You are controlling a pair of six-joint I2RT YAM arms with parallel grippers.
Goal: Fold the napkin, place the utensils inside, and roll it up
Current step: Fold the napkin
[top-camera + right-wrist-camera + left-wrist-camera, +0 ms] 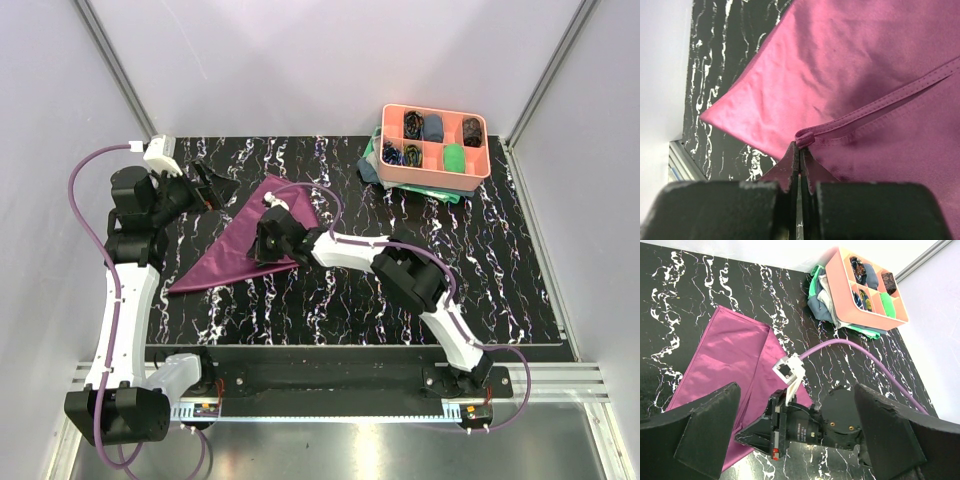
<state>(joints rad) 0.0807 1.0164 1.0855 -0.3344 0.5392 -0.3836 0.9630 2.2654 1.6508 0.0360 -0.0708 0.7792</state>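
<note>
Top view: the napkin (235, 250) was found folded into a triangle on the table (520, 280), left of centre and well apart from the tray (436, 108). The right gripper (262, 250) was set on its near edge, and the left gripper (212, 186) was noted near its far corner.

Left wrist view: the left gripper (796, 390) was spread wide, nothing held, with the napkin (725, 360) beyond it.

Right wrist view: only here was the grip shown. The right gripper (800, 150) was pressed together, with the napkin's (850, 65) hem pinched at the tips.

Napkin (225, 250) plum-purple, plain — table (330, 310) black, white-veined marble — tray (430, 180) salmon-pink.
</note>
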